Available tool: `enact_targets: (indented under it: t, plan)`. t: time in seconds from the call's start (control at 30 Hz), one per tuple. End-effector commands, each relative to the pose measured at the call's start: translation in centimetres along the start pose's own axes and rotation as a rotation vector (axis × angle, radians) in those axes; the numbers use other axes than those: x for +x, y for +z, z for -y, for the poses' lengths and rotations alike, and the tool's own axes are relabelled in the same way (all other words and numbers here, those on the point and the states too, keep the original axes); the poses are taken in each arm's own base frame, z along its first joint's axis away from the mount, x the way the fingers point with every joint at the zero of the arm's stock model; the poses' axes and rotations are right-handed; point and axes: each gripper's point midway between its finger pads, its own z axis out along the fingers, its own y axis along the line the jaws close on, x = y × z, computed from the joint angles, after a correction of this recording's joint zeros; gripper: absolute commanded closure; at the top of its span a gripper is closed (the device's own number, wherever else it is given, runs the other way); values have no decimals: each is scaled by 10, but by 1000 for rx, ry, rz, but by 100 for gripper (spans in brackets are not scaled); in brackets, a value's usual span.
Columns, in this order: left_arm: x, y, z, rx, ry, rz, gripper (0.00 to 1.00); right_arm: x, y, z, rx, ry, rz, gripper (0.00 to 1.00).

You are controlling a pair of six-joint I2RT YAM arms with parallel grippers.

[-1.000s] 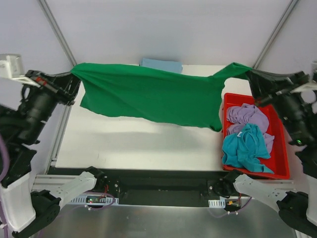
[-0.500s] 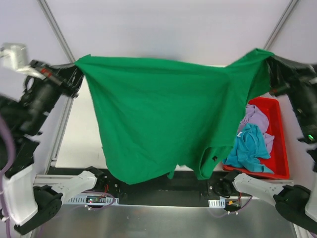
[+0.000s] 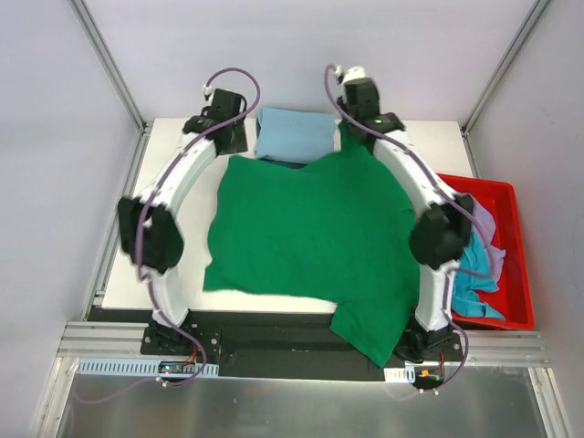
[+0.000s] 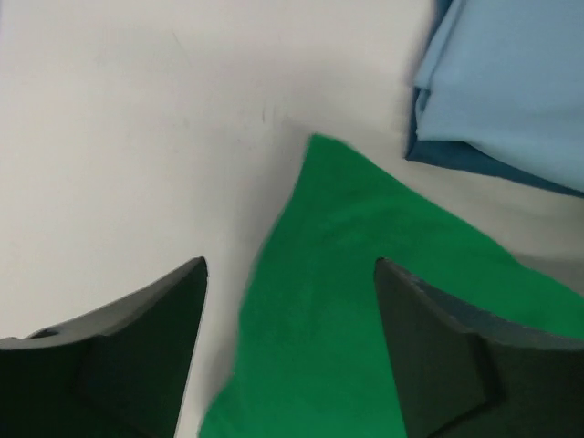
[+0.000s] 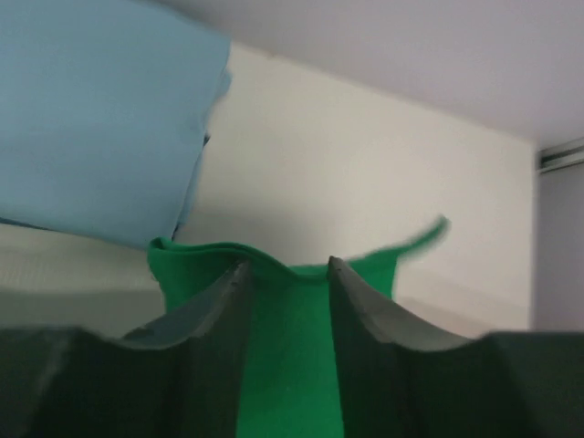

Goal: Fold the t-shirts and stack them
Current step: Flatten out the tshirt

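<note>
- Risk: a one-sided pull could skew the green t-shirt [image 3: 310, 237], which lies spread mid-bench, and its overhang could drag it off the near edge.
- Grip: the left gripper [image 4: 287, 274] is released; the right gripper [image 5: 287, 274] is letting go of the shirt's far-edge corner.

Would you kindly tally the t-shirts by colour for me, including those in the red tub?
dark green t-shirt: 1, spread on the table
light blue t-shirt: 1, folded at the far edge
dark blue t-shirt: 1, folded under the light blue one
lilac t-shirt: 1 visible, in the red tub
teal t-shirt: 1 visible, in the tub
Total: 5 in view; the pile in the tub may hide more.
</note>
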Motion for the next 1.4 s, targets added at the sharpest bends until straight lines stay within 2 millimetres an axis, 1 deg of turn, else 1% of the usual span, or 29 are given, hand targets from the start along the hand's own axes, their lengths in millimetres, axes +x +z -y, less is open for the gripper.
enact_targets:
  t: [0.0,0.03,0.07,0.1,0.17,0.23,0.27,0.3,0.33,0.37,0.4,0.43,0.5,0.53,0.57,0.6,0.63,0.7,0.73,0.8,0.9,0.97,1.0,1.07,1.2,1.3,1.37]
  plan:
    - [8,32,-9,-61,-26,-154,3,14,36,-29,-64,16,-92,36]
    - [9,36,-13,-92,-21,-159,1,15,38,-32,-61,24,-105,24]
    - [9,36,-17,-111,-22,-158,1,19,39,-31,-49,33,-123,7]
    - [10,35,-20,-125,-30,-156,1,20,36,-30,-43,46,-128,4]
    - [12,25,-27,-135,-54,-150,1,24,24,-25,-34,87,-134,4]
    - [22,12,-34,-143,-79,-159,1,37,7,-23,-44,125,-156,4]
    - [31,7,-37,-145,-93,-174,1,43,-2,-23,-54,144,-165,4]
    - [42,3,-40,-151,-102,-190,1,54,-14,-23,-62,171,-184,4]
    - [51,-3,-43,-154,-132,-200,1,65,-24,-25,-77,191,-204,4]
    - [66,-5,-46,-157,-147,-225,1,87,-40,-25,-96,206,-246,4]
    - [76,-9,-48,-147,-162,-234,1,105,-53,-31,-124,228,-279,4]
    - [91,-12,-46,-121,-171,-258,1,116,-65,-35,-159,253,-295,4]
    - [115,-17,-37,-36,-199,-291,1,152,-86,-48,-230,290,-361,4]
    - [132,-20,-31,17,-213,-327,1,163,-95,-55,-255,336,-380,4]
    - [139,-24,-28,55,-227,-325,1,178,-106,-63,-288,354,-400,4]
    - [151,-25,-29,65,-233,-331,1,185,-114,-70,-323,372,-398,4]
    - [157,-27,-32,70,-241,-321,1,197,-121,-76,-349,377,-412,4]
    - [168,-28,-36,70,-247,-311,1,213,-128,-84,-369,394,-422,4]
    - [173,-27,-38,66,-255,-308,1,222,-130,-87,-375,401,-441,4]
    - [186,-22,-40,60,-256,-323,1,240,-126,-89,-350,407,-475,4]
    - [194,-12,-43,56,-266,-330,1,262,-111,-84,-268,385,-529,4]
    - [200,-2,-43,69,-282,-354,1,272,-101,-83,-237,382,-558,4]
    - [200,3,-42,77,-289,-355,1,278,-95,-82,-220,383,-579,4]
    - [204,12,-43,73,-306,-374,1,282,-85,-79,-195,391,-590,4]
    - [202,33,-40,82,-327,-395,1,293,-63,-75,-160,412,-626,4]
    - [201,50,-44,47,-334,-408,1,297,-50,-69,-129,418,-638,4]
    - [205,61,-46,23,-342,-426,1,300,-43,-66,-118,426,-650,4]
